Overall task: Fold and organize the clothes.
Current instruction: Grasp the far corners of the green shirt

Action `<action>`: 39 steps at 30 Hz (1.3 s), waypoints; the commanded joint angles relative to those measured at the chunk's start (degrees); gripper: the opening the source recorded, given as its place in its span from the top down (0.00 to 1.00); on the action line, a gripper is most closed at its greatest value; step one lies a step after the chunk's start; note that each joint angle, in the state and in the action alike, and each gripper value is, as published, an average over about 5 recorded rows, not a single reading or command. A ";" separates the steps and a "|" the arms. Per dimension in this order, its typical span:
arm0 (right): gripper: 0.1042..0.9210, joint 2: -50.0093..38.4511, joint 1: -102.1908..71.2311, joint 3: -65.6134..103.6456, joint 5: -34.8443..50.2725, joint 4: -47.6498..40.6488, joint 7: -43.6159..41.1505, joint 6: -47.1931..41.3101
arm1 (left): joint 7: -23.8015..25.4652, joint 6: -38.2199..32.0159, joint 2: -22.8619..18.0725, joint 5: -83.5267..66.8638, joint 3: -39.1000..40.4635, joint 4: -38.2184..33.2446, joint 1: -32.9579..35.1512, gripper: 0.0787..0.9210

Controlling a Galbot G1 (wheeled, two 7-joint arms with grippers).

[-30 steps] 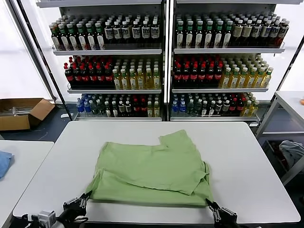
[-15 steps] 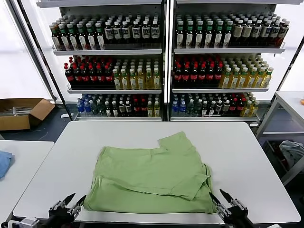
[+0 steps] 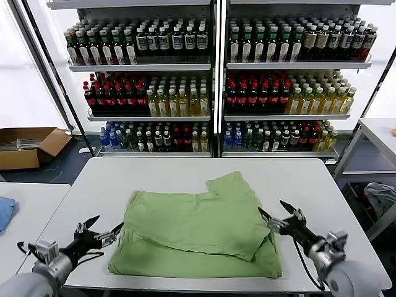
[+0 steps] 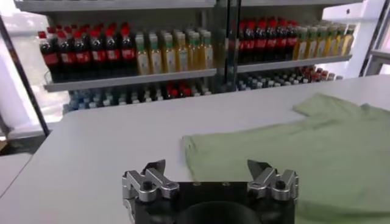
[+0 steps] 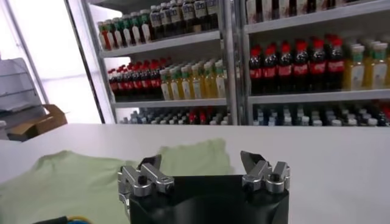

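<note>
The light green shirt [image 3: 198, 232] lies partly folded on the white table [image 3: 309, 185], with a sleeve sticking out at its far side. It also shows in the left wrist view [image 4: 304, 152] and the right wrist view [image 5: 73, 176]. My left gripper [image 3: 102, 230] is open and empty, just off the shirt's left edge above the table. My right gripper [image 3: 275, 218] is open and empty, at the shirt's right edge. Buttons and logo are hidden.
Shelves of bottles [image 3: 210, 80] stand behind the table. A second white table [image 3: 25, 210] on the left holds a blue cloth [image 3: 5, 210]. A cardboard box [image 3: 28, 145] lies on the floor at far left. A metal rack [image 3: 371, 154] stands at the right.
Both grippers have risen from the table's near edge and moved out to the shirt's left and right sides. The shirt's front edge has settled flat.
</note>
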 commanded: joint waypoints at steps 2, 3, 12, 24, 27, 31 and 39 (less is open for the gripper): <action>0.12 0.11 21.28 -10.59 -2.04 -19.13 -1.43 -3.17 | 1.55 -0.48 4.66 -3.75 13.22 18.25 -22.94 0.12; 0.12 0.52 22.37 -11.54 -2.40 -20.79 -1.49 -3.12 | 1.60 -0.53 4.36 -3.68 14.42 19.74 -24.50 0.12; 0.12 3.86 30.71 -16.87 -5.13 -32.53 -0.86 -3.22 | 2.01 -1.54 1.28 -3.15 21.73 29.47 -32.86 0.12; 0.12 6.37 34.34 -19.55 -6.08 -40.07 -0.42 -2.84 | 1.54 -1.69 -1.45 -1.93 25.66 35.77 -36.83 0.12; 0.12 6.96 34.24 -19.95 -6.43 -40.51 -0.39 -2.56 | 1.29 -1.11 -1.78 -1.68 26.33 34.95 -36.00 0.12; 0.20 7.36 34.06 -20.60 -6.28 -40.16 -0.39 -2.54 | 1.22 -0.62 -2.31 -1.03 26.87 33.98 -34.66 0.12; 0.46 7.66 33.24 -21.30 -5.60 -38.94 -0.11 -2.64 | 1.41 -0.02 -2.75 -0.06 27.48 34.33 -34.24 0.32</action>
